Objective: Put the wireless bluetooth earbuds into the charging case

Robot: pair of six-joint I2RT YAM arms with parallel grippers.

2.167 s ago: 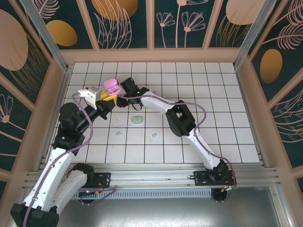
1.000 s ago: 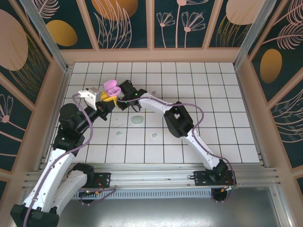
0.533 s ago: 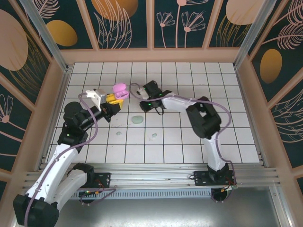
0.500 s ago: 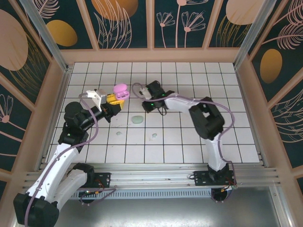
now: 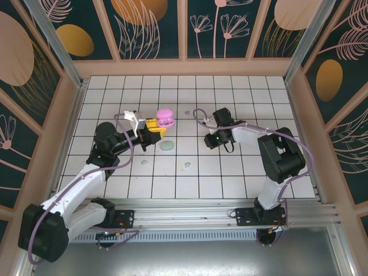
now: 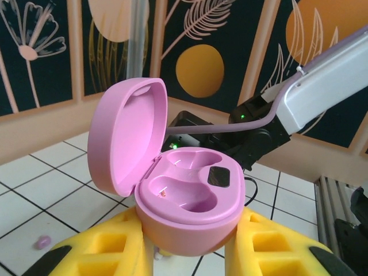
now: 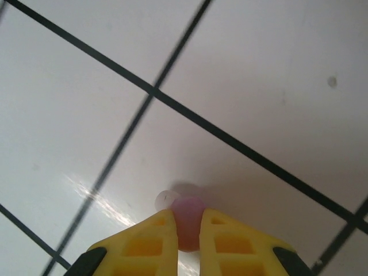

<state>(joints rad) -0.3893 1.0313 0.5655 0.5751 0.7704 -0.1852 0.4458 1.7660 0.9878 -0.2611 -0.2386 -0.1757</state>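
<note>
The pink charging case (image 5: pixel 165 117) hangs above the tiles left of centre, with my left gripper (image 5: pixel 156 126) shut on its base. In the left wrist view the case (image 6: pixel 190 198) is open, its lid (image 6: pixel 123 138) tipped back to the left. Both wells are empty, and the yellow fingers (image 6: pixel 98 253) press its sides. My right gripper (image 5: pixel 212 140) is low over the tiles right of centre. It is opening around a pale purple earbud (image 7: pixel 188 211) with a white tip, just above the tile. A second purple earbud (image 5: pixel 187 112) lies on the tiles.
Two mint green earbuds (image 5: pixel 144 163) (image 5: pixel 187 166) lie on the near tiles, with a mint round object (image 5: pixel 167 146) below the case. Wooden walls (image 5: pixel 75 115) ring the white tiled floor. The purple earbud (image 6: pixel 41 242) on the floor sits low left in the left wrist view.
The right gripper has pulled away from the case and swung right, staying low over the tiles. The left arm has carried the open case rightward and nearer.
</note>
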